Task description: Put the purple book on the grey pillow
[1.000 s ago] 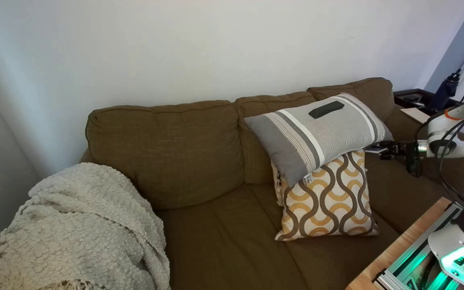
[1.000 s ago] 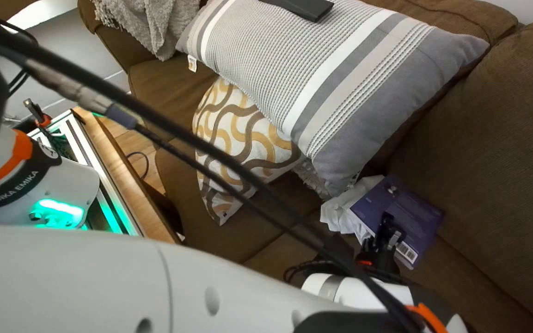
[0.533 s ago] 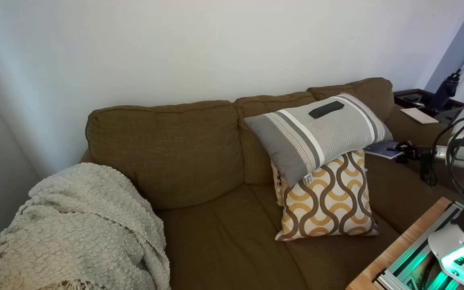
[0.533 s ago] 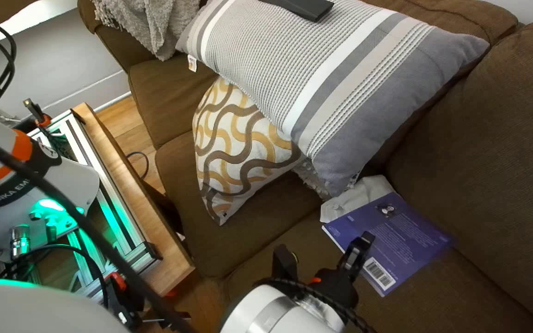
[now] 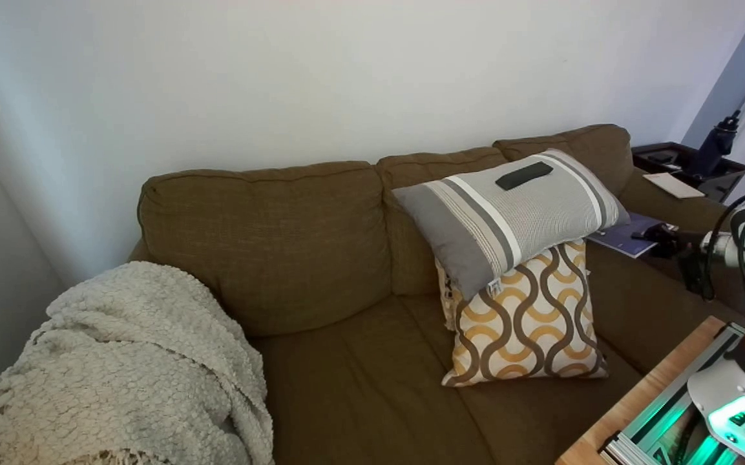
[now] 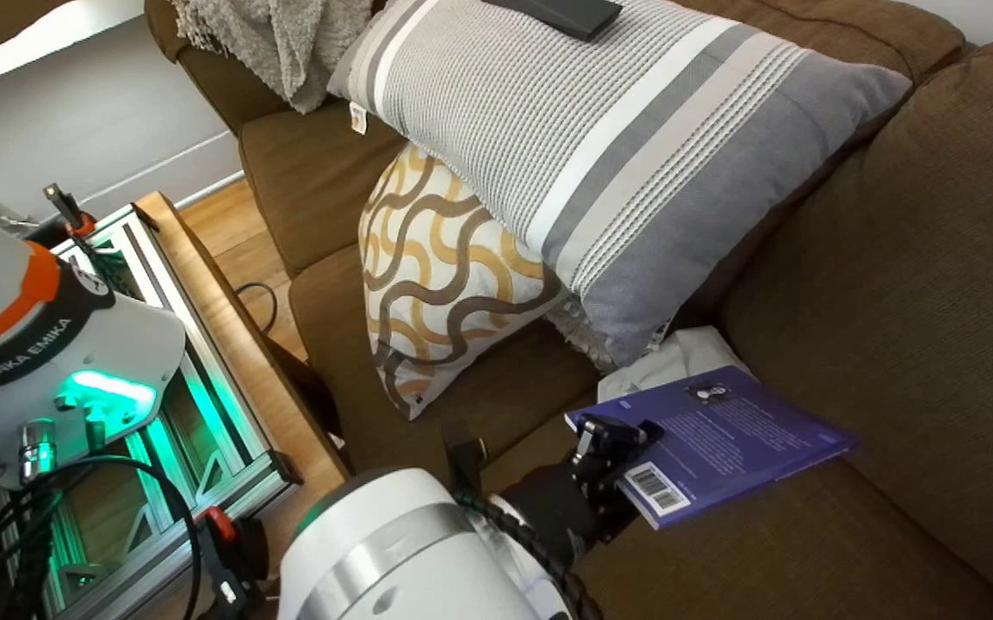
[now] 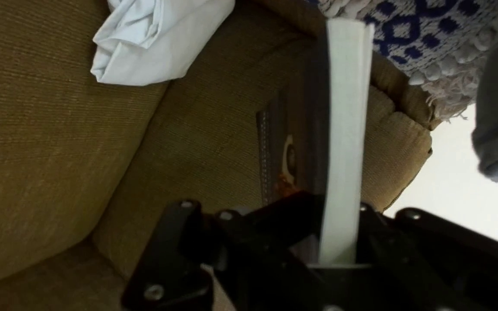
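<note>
Clearly, the tool [image 7: 341, 211] had the purple book [image 6: 733, 439] pinched between its two fingers, one against each cover, with the gap no wider than the book itself. From the wrist, the book showed edge-on, its pale pages toward the camera. In an exterior view its barcoded back cover faced the lens, the barcode right beside the tool. Whether the book's far end touched the brown couch [image 5: 269, 245] could not be told. Just past the book from the tool lay a crumpled white cloth [image 6: 673, 357], partly hidden by it in that view. Farther from the tool on that side, apart from the book, the grey striped pillow [image 6: 608, 146] lay partly over the mustard-and-white wavy-patterned cushion [image 5: 527, 323] and bore a dark oblong object [image 5: 524, 175]. Well away from the tool, beyond pillow and cushion, a cream fleecy blanket [image 5: 120, 361] covered one end of the couch.
</note>
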Controlling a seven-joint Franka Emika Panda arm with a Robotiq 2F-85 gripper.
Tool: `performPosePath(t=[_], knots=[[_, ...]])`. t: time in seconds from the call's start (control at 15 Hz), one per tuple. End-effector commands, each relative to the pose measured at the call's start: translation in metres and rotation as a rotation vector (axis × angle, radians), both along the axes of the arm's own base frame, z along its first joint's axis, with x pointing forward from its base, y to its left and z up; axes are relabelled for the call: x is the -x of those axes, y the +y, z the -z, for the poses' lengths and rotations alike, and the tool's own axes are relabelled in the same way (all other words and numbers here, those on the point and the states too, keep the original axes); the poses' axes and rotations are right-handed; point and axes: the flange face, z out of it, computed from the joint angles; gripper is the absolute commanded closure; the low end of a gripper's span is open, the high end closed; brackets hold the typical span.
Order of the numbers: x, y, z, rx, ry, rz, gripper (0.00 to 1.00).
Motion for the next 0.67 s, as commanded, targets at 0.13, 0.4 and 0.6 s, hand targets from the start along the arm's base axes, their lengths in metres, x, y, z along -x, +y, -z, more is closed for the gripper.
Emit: performPosePath(t=[0.13,0.4,0.6], knots=[[0.036,0.054,-0.036,0.290,-0.061,0.090,0.97],[0.032,0.049,-0.030,0.256,-0.061,0.062,0.89],[0.040,0.048,-0.033,0.325,-0.151,0.088,0.97]])
